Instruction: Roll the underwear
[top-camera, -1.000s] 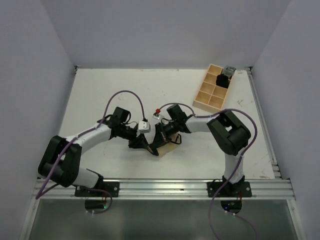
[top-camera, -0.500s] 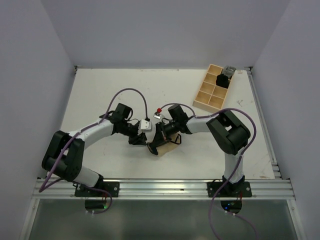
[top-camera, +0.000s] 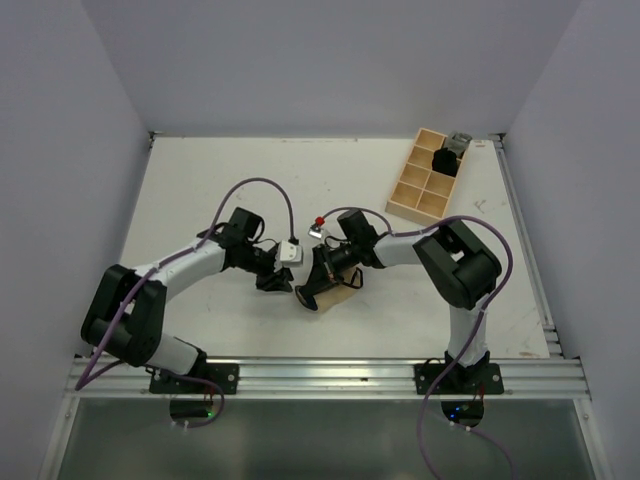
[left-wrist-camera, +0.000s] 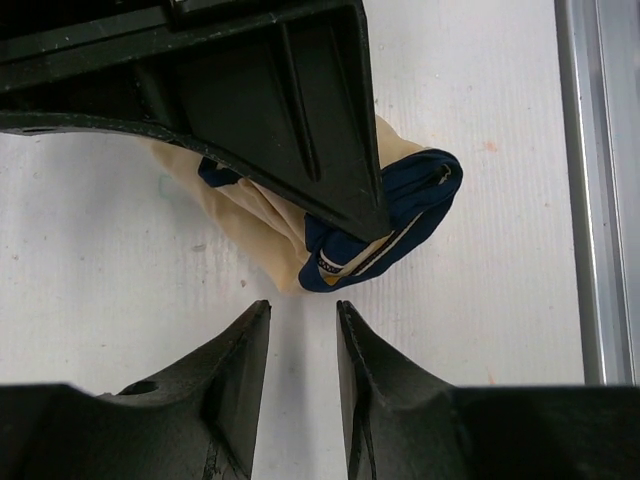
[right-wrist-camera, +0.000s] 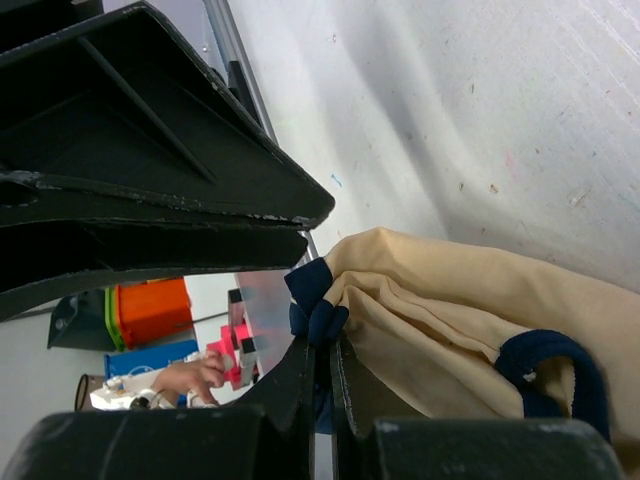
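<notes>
The underwear (right-wrist-camera: 450, 330) is a bunched tan cloth with navy trim, lying on the white table. My right gripper (right-wrist-camera: 322, 345) is shut on a fold of that navy trim. In the top view it (top-camera: 306, 297) points down-left at the table's middle, with a tan patch of the underwear (top-camera: 341, 293) showing beside it. My left gripper (left-wrist-camera: 300, 312) stands open, its narrow gap holding nothing, just short of the underwear's (left-wrist-camera: 262, 222) near edge. From above, the left gripper (top-camera: 286, 286) sits close to the left of the right one.
A light wooden compartment tray (top-camera: 412, 193) stands at the back right, with a dark item (top-camera: 446, 160) in one cell and a grey object (top-camera: 461, 140) at its far end. A metal rail (left-wrist-camera: 592, 200) runs along the table's near edge.
My left gripper has drawn back a little from the underwear. The right gripper keeps its hold and has not moved.
</notes>
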